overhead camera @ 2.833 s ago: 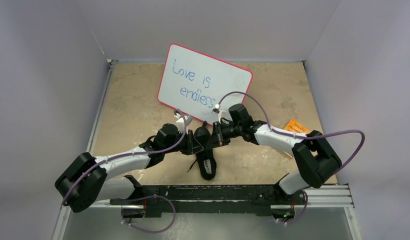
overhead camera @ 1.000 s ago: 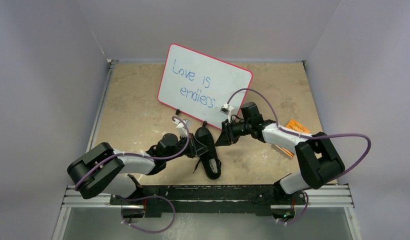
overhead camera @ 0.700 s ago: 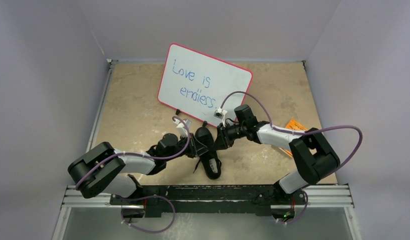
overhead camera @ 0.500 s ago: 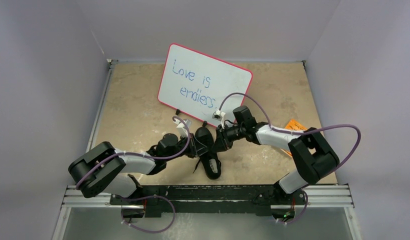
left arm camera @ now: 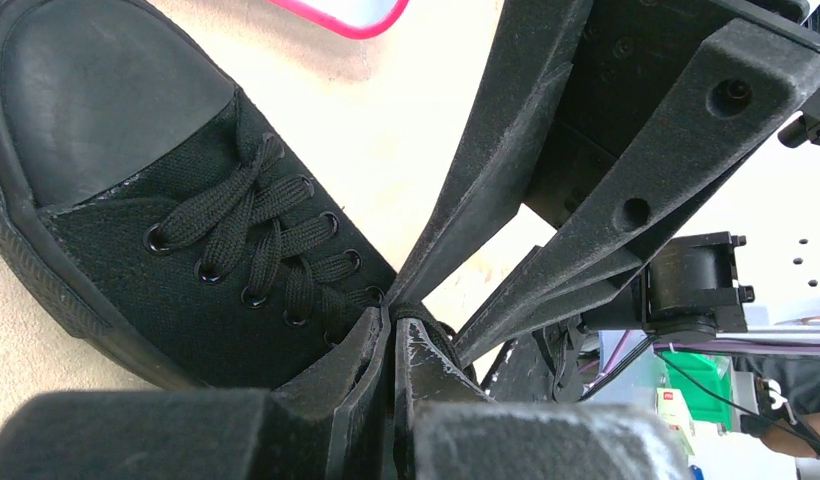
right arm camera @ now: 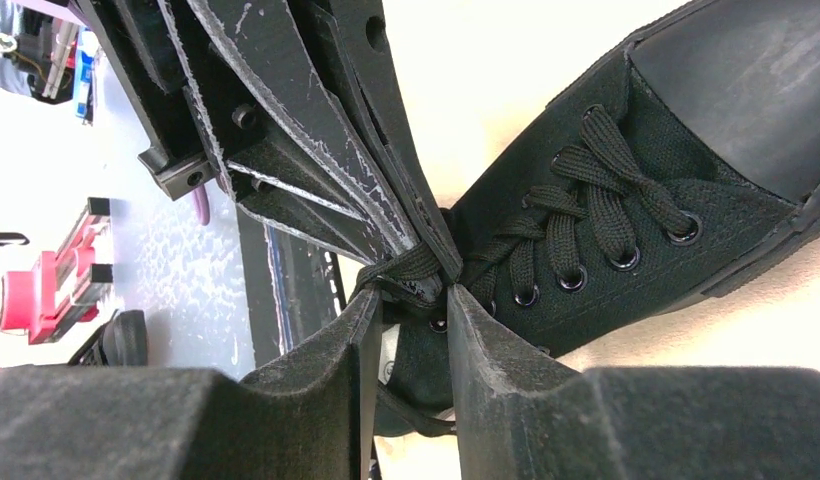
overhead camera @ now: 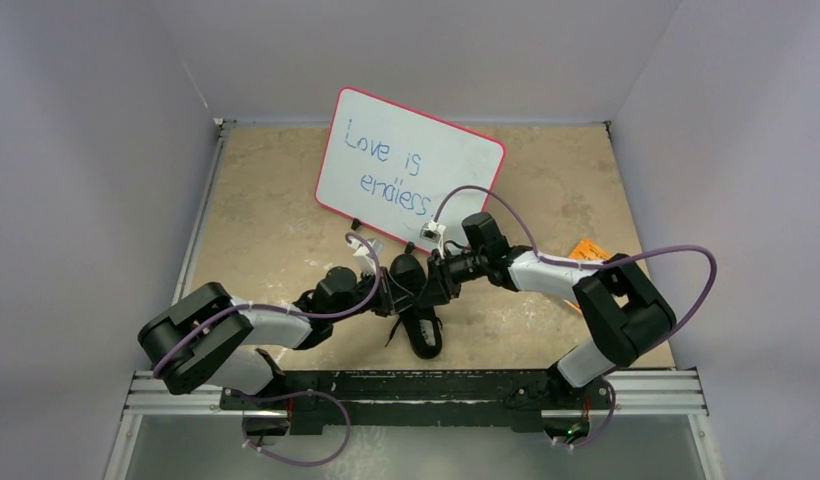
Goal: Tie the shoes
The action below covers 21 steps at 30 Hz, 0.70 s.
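- The left gripper (overhead camera: pixel 391 290) lies low over the table (overhead camera: pixel 276 200), its jaws pressed together on a bit of black lace at their very tip. We judge that it pins this strand so the other arm can work against it.
- The black sneaker (overhead camera: pixel 421 330) sits on the table between the two arms, toe toward the whiteboard (overhead camera: pixel 411 165) and heel toward the bases. That lets both wrists reach the eyelets, one from each side.
- Its laces (left arm camera: pixel 256 240) cross neatly through the lower eyelets. The top of the lacing, where a knot would form, is hidden behind the meeting fingertips. Black on black, we cannot tell whether any loop exists there.
- The right gripper (overhead camera: pixel 433 285) points in from the opposite side, tip to tip with the left. Its jaws stand narrowly apart, straddling the pinched strand, and we see nothing clamped between them.
- Both wrist views cut off the sneaker's heel, and a loose lace end runs under the right gripper's fingers (right arm camera: pixel 486 380) and out of frame.
- An orange tag (overhead camera: pixel 591 252) lies partly behind the right forearm, and we cannot make out what it is.
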Tool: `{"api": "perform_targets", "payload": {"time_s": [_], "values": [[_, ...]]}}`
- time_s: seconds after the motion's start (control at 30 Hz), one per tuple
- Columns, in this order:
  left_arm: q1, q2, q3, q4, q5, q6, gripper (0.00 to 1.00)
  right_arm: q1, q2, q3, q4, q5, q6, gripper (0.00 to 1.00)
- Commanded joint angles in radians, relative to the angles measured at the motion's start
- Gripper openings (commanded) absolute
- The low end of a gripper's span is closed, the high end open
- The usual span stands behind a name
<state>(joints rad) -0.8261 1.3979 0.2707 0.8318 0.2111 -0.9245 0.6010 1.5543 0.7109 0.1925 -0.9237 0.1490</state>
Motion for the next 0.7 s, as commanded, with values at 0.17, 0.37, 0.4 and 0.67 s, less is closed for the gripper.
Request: {"api": "perform_targets", "payload": {"time_s": [0.17, 0.37, 0.4, 0.67], "values": [[-0.002, 0.026, 0.019, 0.115, 0.067, -0.022, 0.00, 0.014, 0.023, 0.011, 0.064, -0.025, 0.008, 0.19], [0.004, -0.005, 0.022, 0.059, 0.052, -0.014, 0.00, 0.011, -0.014, -0.025, 0.027, -0.015, 0.016, 0.00], [0.006, -0.024, 0.019, 0.038, 0.044, -0.008, 0.07, 0.011, -0.023, -0.032, 0.017, -0.007, 0.016, 0.00], [0.021, -0.253, -0.020, -0.170, -0.079, 0.002, 0.41, 0.010, -0.070, -0.075, 0.035, 0.042, 0.042, 0.00]]}}
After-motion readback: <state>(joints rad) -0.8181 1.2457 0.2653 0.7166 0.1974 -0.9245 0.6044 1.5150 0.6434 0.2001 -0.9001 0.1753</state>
